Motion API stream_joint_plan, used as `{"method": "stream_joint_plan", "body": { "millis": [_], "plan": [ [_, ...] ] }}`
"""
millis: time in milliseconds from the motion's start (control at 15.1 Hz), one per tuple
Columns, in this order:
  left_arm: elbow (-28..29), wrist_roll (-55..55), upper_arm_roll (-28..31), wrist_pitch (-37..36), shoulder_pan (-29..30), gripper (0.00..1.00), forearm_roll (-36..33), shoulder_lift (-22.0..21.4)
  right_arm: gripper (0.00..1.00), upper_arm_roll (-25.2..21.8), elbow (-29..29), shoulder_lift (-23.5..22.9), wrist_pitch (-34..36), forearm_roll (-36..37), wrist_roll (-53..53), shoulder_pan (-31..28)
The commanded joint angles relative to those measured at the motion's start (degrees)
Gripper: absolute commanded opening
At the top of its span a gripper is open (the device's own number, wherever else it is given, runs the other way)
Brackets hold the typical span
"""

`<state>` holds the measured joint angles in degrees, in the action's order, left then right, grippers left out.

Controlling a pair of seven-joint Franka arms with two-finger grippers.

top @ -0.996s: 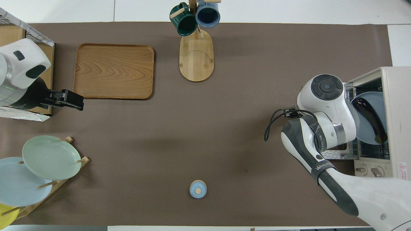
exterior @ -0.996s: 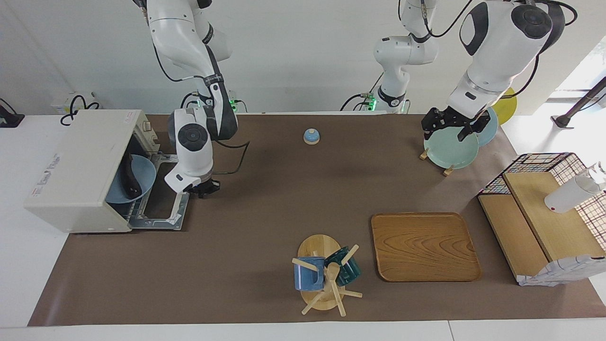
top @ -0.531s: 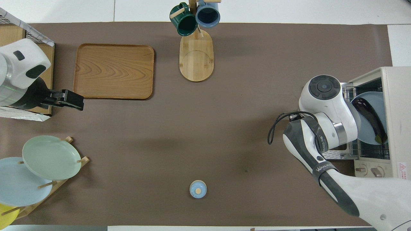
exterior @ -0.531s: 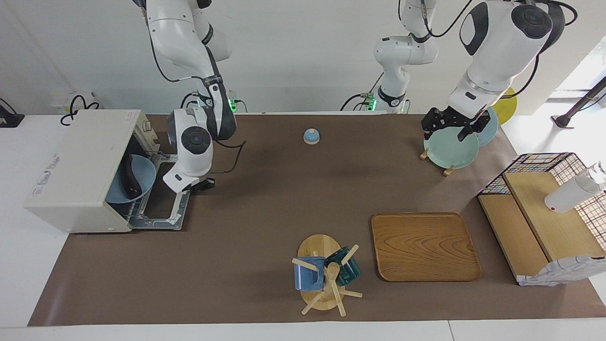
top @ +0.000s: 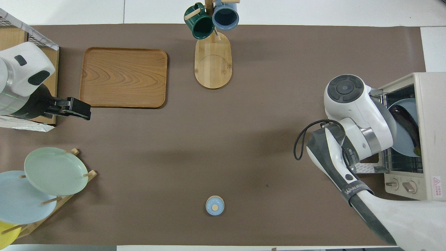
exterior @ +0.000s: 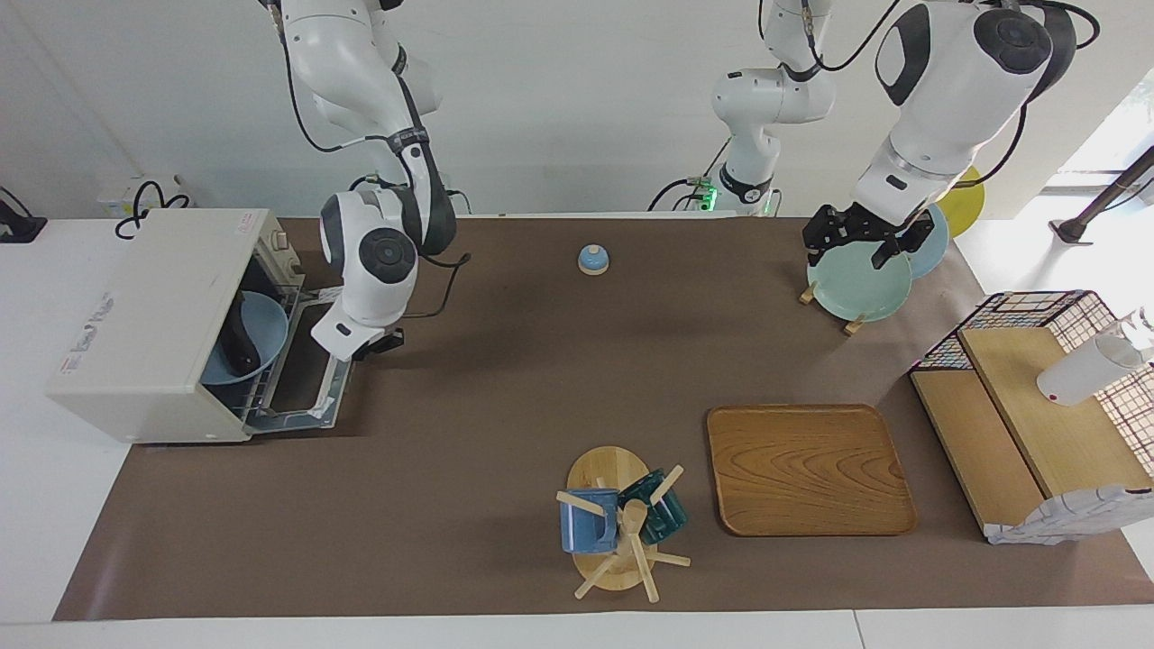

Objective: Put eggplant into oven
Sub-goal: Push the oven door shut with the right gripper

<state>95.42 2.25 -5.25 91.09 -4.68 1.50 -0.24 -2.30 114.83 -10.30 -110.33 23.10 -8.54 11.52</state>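
Eggplant (exterior: pixel 237 347), slender and glossy dark purple, lies on a pale blue round plate (exterior: pixel 261 335) inside the boxy off-white toaster oven (exterior: pixel 149 315), whose glass door (exterior: pixel 302 383) hangs partly open at the right arm's end of the brown-covered table (exterior: pixel 505 361). From across the table, the right gripper (exterior: pixel 383 341) sits just above the door's free edge; I cannot tell how its fingers stand. The left gripper (exterior: pixel 856 239) hangs with fingers spread high above the table, near a corner of the wooden tray. A small blue bell (exterior: pixel 592 260) sits close to the robots, mid-table.

From overhead, the eggplant (top: pixel 406 125) runs along the plate (top: pixel 400 139) on the wire shelf, green cap toward the robots, half under the oven's (top: pixel 430 132) top. The right arm's wrist covers its gripper. The left gripper (top: pixel 75 108) shows as a black block beside the rectangular wooden tray (top: pixel 123 77).
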Motion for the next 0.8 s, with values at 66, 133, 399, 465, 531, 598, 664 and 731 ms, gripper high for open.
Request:
{"method": "stream_joint_plan", "body": {
  "millis": [66, 133, 399, 465, 531, 598, 664, 731],
  "plan": [
    [-0.1, -0.5, 0.1, -0.9, 0.2, 1.00, -0.7, -0.7, 0.00, -0.9, -1.4, 5.5, 3.1, 1.3, 9.1, -5.7],
    [-0.1, -0.5, 0.1, -0.9, 0.2, 1.00, -0.7, -0.7, 0.00, -0.9, -1.4, 5.8, 3.9, 1.3, 10.4, -6.5],
    [-0.1, -0.5, 0.1, -0.9, 0.2, 1.00, -0.7, -0.7, 0.00, -1.1, -1.2, 8.2, 6.1, 1.2, 14.2, -9.1],
    [-0.1, -0.5, 0.1, -0.9, 0.2, 1.00, -0.7, -0.7, 0.00, -1.1, -1.1, 8.7, 6.4, 1.2, 15.3, -9.8],
    [-0.1, -0.5, 0.1, -0.9, 0.2, 1.00, -0.7, -0.7, 0.00, -1.1, -1.1, 9.1, 6.7, 1.2, 16.2, -10.5],
    [-0.1, -0.5, 0.1, -0.9, 0.2, 1.00, -0.7, -0.7, 0.00, -1.1, -1.1, 9.2, 6.7, 1.2, 17.6, -11.5],
    [-0.1, -0.4, 0.0, -0.9, 0.2, 1.00, -0.7, -0.7, 0.00, -1.1, -1.1, 9.4, 6.6, 1.2, 18.9, -12.7],
    [-0.1, -0.5, 0.0, -0.9, 0.2, 1.00, -0.7, -0.7, 0.00, -1.1, -1.2, 9.5, 6.6, 1.2, 19.7, -13.4]
  ]
}}
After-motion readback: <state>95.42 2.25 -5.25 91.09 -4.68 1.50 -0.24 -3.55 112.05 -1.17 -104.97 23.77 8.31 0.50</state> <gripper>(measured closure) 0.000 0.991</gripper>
